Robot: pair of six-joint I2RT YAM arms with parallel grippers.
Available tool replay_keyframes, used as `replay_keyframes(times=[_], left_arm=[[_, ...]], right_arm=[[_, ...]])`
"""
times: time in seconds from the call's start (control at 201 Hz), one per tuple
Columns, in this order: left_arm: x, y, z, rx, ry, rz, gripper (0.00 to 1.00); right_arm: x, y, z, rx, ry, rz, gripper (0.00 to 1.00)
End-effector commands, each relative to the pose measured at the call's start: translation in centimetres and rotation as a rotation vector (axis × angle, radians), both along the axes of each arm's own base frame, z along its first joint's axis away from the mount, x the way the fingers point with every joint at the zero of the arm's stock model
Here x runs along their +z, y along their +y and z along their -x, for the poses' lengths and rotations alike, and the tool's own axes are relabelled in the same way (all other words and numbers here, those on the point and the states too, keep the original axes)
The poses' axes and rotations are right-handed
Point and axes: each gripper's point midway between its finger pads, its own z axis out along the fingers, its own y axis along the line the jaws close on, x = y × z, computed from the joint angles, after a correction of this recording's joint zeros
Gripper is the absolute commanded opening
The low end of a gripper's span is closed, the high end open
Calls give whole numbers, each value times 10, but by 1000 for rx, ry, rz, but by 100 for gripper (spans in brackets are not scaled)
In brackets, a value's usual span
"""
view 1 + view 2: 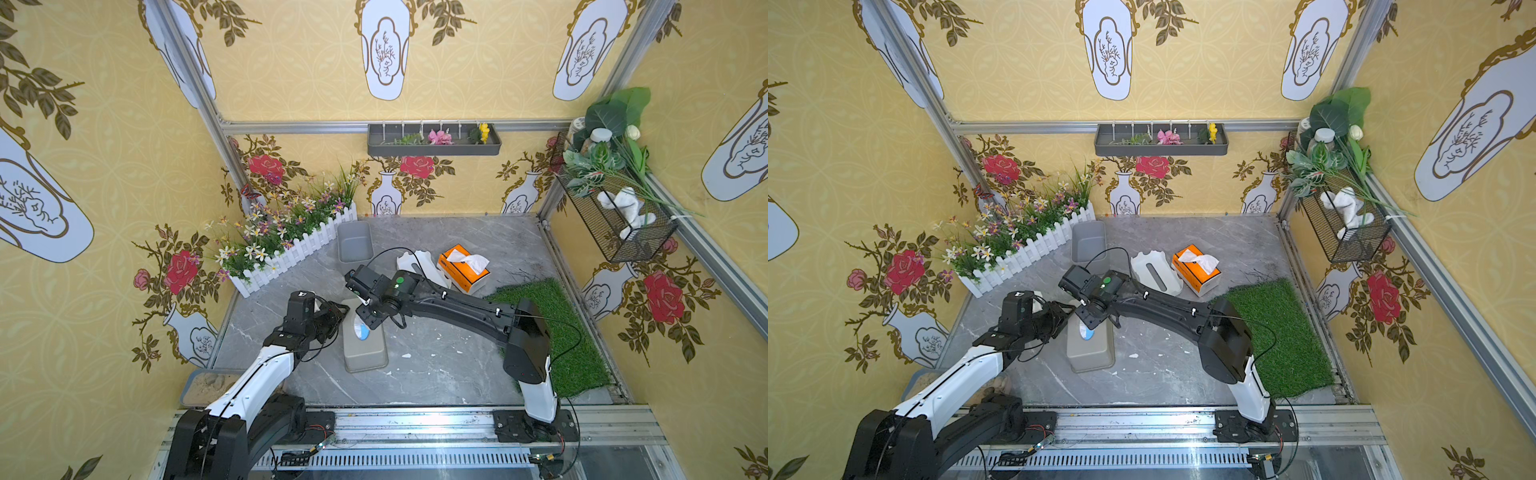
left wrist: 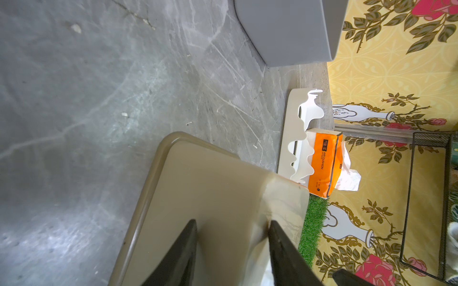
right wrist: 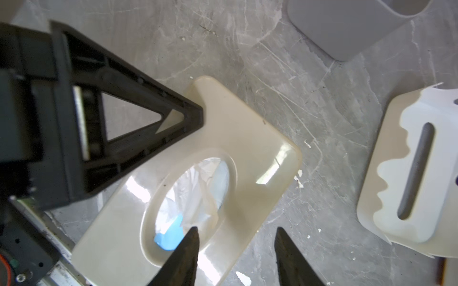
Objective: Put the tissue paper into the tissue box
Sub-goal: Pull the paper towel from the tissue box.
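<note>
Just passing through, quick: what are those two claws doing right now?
Left gripper: open, at the edge of the glossy beige plastic tissue box.
Right gripper: open, empty, above that box.

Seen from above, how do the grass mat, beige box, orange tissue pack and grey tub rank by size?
In a top view:
1. grass mat
2. beige box
3. orange tissue pack and grey tub, which look about alike.

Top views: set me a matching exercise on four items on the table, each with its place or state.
Things:
1 beige tissue box
2 orange tissue pack
3 white slotted cover
4 grey tub

Places or states:
A beside the picket fence
B tissue sticking out on top
C left tool on its end
D lying beside the orange tissue pack

Pairs: 1-C, 2-B, 3-D, 4-A
</note>
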Motion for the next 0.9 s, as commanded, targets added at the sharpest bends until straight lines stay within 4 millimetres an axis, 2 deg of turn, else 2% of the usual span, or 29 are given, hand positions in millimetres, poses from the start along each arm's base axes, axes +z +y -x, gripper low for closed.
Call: replay_keyframes(times=[0.0,0.149,0.329,0.528,0.632,0.787,0.891], left_arm=[[-23,6,19,10,115,-36,48],[-23,6,19,12,119,-35,48],[-23,6,19,12,119,-35,48],[-24,6,20,13,121,-34,48],[-24,6,20,12,121,-35,48],[-25,6,21,12,122,-34,48],[-25,6,21,14,123,-37,48]], right_arm=[[-8,10,2,3,41,-22,51],[-6,17,5,13,57,-60,51],[-20,18,9,-3,107,-46,50],[-26,20,8,-22,124,-40,47],[-29,20,6,-30,129,-35,37],[-30,23,7,-29,136,-42,11],[-23,24,7,-29,106,-49,1]])
